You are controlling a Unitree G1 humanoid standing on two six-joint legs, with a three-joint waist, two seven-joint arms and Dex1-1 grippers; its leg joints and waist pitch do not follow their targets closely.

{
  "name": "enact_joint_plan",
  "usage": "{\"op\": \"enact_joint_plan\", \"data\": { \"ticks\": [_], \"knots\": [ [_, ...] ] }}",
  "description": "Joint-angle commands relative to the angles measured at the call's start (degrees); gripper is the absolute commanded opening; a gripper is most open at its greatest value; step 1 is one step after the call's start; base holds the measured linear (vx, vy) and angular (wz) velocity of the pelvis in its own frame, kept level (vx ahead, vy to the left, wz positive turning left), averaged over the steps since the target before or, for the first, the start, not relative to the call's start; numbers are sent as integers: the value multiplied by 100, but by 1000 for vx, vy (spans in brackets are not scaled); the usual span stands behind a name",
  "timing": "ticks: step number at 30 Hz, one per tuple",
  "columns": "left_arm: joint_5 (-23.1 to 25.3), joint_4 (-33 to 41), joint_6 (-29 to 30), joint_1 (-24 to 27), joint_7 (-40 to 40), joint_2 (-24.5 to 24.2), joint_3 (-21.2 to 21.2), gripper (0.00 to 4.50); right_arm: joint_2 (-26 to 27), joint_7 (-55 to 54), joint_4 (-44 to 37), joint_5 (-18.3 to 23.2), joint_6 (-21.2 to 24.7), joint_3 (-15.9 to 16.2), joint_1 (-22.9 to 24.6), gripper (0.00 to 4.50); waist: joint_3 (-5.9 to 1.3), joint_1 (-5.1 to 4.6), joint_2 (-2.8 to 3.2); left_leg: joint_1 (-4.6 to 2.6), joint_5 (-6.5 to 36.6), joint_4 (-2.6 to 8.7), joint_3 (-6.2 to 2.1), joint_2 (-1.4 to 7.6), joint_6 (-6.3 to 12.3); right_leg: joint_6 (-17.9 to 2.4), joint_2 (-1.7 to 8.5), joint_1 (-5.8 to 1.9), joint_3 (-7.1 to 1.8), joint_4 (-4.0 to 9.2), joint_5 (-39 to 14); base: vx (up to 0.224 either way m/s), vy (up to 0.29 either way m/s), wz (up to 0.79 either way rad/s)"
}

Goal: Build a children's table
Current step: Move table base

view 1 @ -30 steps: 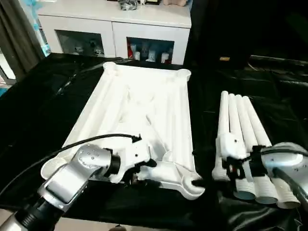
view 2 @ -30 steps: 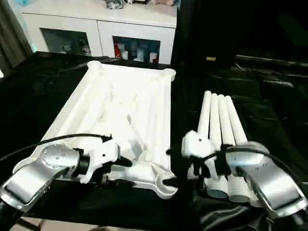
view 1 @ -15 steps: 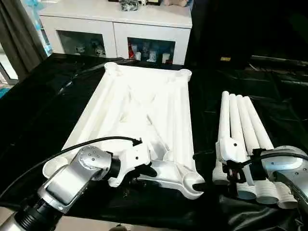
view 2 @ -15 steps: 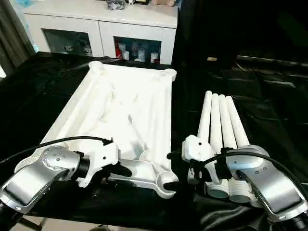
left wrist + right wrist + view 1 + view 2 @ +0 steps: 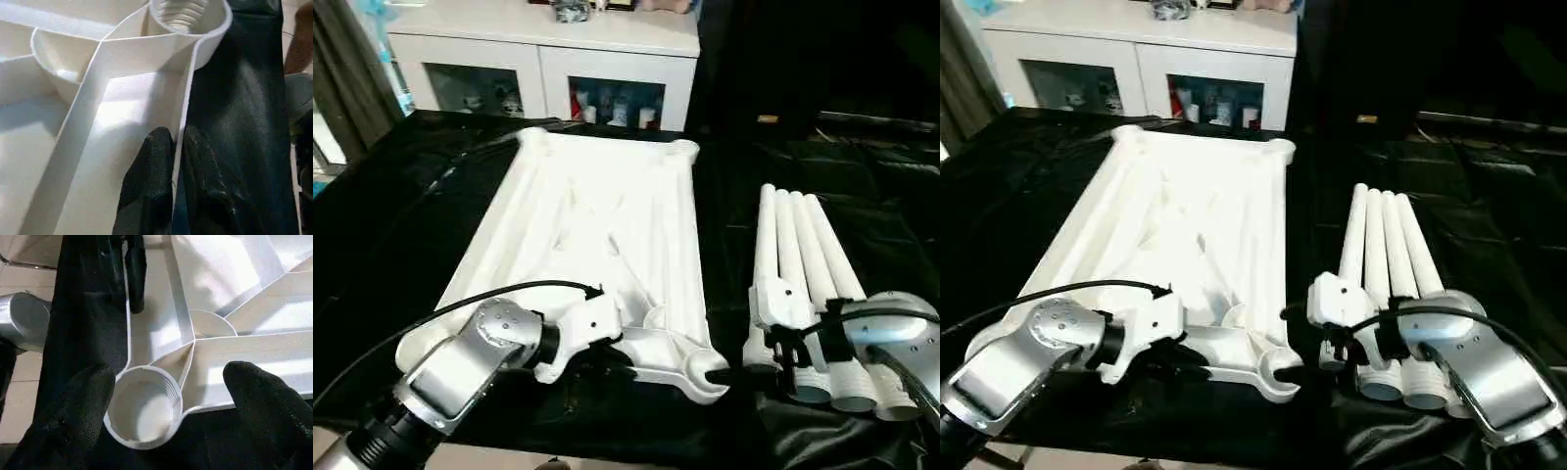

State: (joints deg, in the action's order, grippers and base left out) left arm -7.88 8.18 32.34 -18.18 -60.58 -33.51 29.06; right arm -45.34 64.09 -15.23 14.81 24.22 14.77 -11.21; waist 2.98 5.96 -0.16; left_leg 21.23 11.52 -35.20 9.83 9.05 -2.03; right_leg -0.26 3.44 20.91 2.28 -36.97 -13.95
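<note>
From the left eye view I see the white top panel (image 5: 597, 215) of the children's table lying with its ribbed underside up on the black-draped tabletop (image 5: 401, 225). The four legs (image 5: 798, 255) lie side by side just to the right of it, none of them fitted yet. My left tool (image 5: 610, 354) is at the near edge of the panel. My right tool (image 5: 720, 348) is at the near right corner socket (image 5: 700, 370), between the panel and the legs. The right eye view gives the same arrangement. In the left wrist view the two black fingers (image 5: 146, 186) stand one on each side of the thin rim wall (image 5: 188, 98), pressed close against it, so I take this tool as clamped on the panel's edge. In the right wrist view the fingers (image 5: 73, 416) are spread wide, one on each side of the threaded socket, and they hold nothing. I judge the step in hand is to secure the panel before the first leg goes in. The task itself is only at its beginning. Next, I think, the right tool must turn away to the legs and take one near its threaded end. The left tool should hold the rim firmly, because the light panel could slide on the smooth cloth.
</note>
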Motion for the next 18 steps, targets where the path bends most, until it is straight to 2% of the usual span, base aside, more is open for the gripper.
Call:
{"op": "enact_joint_plan", "data": {
  "ticks": [1,5,6,8,10,11,12,14,15,18],
  "knots": [
    [160,-213,43,-48,228,-11,-93,9,57,-52,36,-66,-32,12,-78,398,-273,7,-34,-73,1083,492,-190,440,164,-1309,542,-163,-312,520,-743,0,0,0],
    [193,-524,-52,-140,464,34,-392,3,130,-93,117,-132,-79,46,-164,398,-266,-42,-23,-62,1115,491,-196,432,155,-1290,545,-169,-306,529,-891,0,0,0],
    [212,-618,-143,-165,493,14,-452,3,133,-92,155,-163,-112,68,-192,398,-257,-66,-40,-48,1136,495,-199,423,144,-1254,535,-173,-306,534,-1000,0,0,0],
    [210,-910,-670,-221,445,-88,-635,3,176,-104,256,-185,-145,84,-290,398,-260,-83,-45,-49,1179,489,-202,407,147,-1189,543,-163,-301,562,-1247,0,0,0],
    [224,-988,-936,-231,385,-167,-678,3,185,-111,277,-189,-156,77,-318,398,-264,-81,-46,-52,1163,496,-204,421,135,-1142,541,-163,-303,556,-1238,0,0,0],
    [224,-988,-936,-231,385,-167,-678,3,185,-111,277,-189,-156,77,-318,398,-267,-76,-36,-69,1153,497,-199,434,135,-1135,541,-147,-306,551,-1161,0,0,0],
    [218,-1109,-1234,-247,258,-251,-721,3,190,-101,300,-198,-168,75,-335,398,-277,-76,-82,-75,1080,495,-189,443,153,-1164,531,-146,-305,532,-978,0,0,0],
    [179,-1288,-1581,-273,103,-342,-793,3,196,-87,333,-222,-187,72,-354,398,-295,-49,-47,-65,894,486,-190,440,203,-1210,537,-152,-301,495,-678,0,0,0],
    [147,-1409,-1761,-297,20,-389,-843,3,197,-76,351,-233,-198,67,-363,398,-298,-52,-63,-77,841,480,-179,443,223,-1265,525,-138,-294,481,-472,0,0,0],
    [172,-1828,-2297,-388,-207,-513,-914,3,194,-69,412,-273,-249,75,-393,398,-306,-37,-53,-80,749,465,-164,436,279,-1340,534,-140,-292,455,-212,0,0,0]
  ]
}}
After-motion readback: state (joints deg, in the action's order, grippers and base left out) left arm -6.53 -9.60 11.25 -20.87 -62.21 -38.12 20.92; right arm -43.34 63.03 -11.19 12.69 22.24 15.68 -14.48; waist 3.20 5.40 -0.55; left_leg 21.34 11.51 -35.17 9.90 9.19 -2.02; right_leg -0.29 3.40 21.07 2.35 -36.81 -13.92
